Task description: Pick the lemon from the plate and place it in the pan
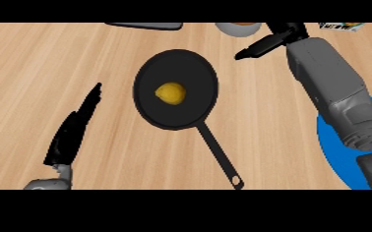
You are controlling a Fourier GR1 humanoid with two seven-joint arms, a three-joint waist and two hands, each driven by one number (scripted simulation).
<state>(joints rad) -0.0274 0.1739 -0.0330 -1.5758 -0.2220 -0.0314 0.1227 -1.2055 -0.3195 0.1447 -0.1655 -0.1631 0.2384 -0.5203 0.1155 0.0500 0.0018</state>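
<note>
A yellow lemon [170, 93] lies inside the black pan [149, 73], near its middle, with nothing touching it. The pan's handle runs down and to the right. My right hand [270, 42] hovers above the counter to the upper right of the pan, its fingers straight and pointing left, holding nothing. The grey right forearm stretches up the right side and covers part of the blue plate [335, 155] at the lower right edge. My left hand [73, 128] rests at the lower left, fingers straight and pointing up, apart from the pan.
A dark flat object [145, 25] lies at the top edge, left of centre. A light bowl [238, 28] sits at the top beside my right hand. A printed item [341, 26] shows in the top right corner. Wooden counter surrounds the pan.
</note>
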